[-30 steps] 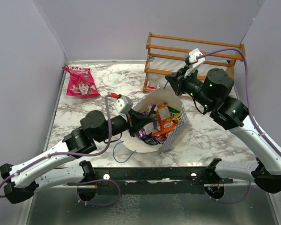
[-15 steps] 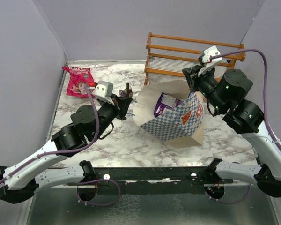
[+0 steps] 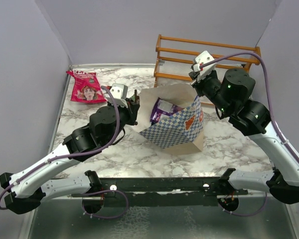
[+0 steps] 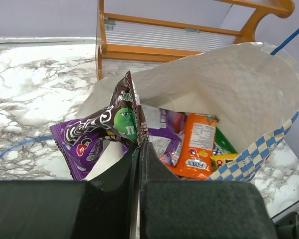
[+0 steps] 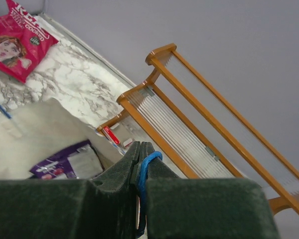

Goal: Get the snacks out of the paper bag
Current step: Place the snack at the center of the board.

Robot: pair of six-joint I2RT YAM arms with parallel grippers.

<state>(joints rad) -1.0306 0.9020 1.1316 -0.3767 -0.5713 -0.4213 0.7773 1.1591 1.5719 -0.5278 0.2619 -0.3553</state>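
Note:
The blue-and-white checkered paper bag [image 3: 177,127] lies tilted on the marble, its mouth facing left. My right gripper [image 3: 196,85] is shut on its blue cord handle [image 5: 148,160] and holds that side up. Just outside the bag's mouth, my left gripper [image 3: 134,103] is shut on a brown candy packet [image 4: 122,115]; its closed tips [image 4: 140,146] pinch the packet's lower corner. Inside the bag show a purple packet [image 4: 78,143], an orange packet [image 4: 197,144] and a bit of green and yellow. A pink-red snack bag with a face [image 3: 87,86] lies at the far left.
A wooden rack [image 3: 205,59] stands at the back right, just behind the bag and my right gripper. The other blue cord handle [image 4: 10,149] trails on the table to the left of the bag. Grey walls close in the sides and the back.
My left gripper came out of the bag's mouth holding the brown packet. My right gripper moved the handle right and turned the bag, then shifted left with it.

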